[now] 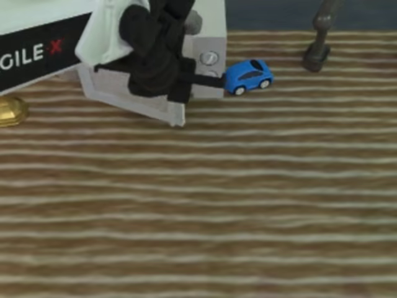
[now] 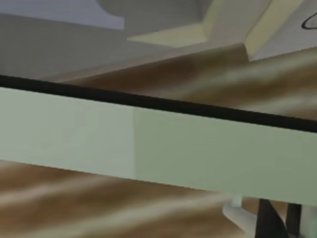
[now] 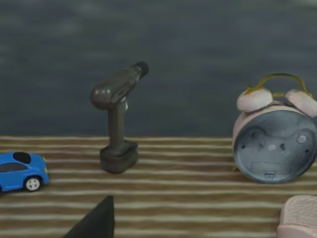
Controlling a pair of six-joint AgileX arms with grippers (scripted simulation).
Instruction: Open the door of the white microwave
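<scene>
The white microwave (image 1: 209, 25) stands at the table's back left, its knob panel (image 1: 209, 59) facing forward. Its door (image 1: 115, 92) is swung partly outward, the free edge (image 1: 178, 118) standing off the front. My left gripper (image 1: 180, 93) hangs over that free edge, shut on the door. In the left wrist view the door's edge (image 2: 173, 148) crosses the frame as a pale band, with two dark fingers (image 2: 270, 220) close together beside a white handle (image 2: 237, 215). My right gripper (image 3: 99, 220) is out of the top view and low over the table, away from the microwave.
A blue toy car (image 1: 248, 76) sits just right of the knob panel, close to a black part of the left gripper in the top view. A grey drill (image 1: 317, 43) stands at the back right. An alarm clock (image 3: 275, 144) and a pink object (image 3: 299, 218) show farther right. A gold object (image 1: 9, 112) lies at the left edge.
</scene>
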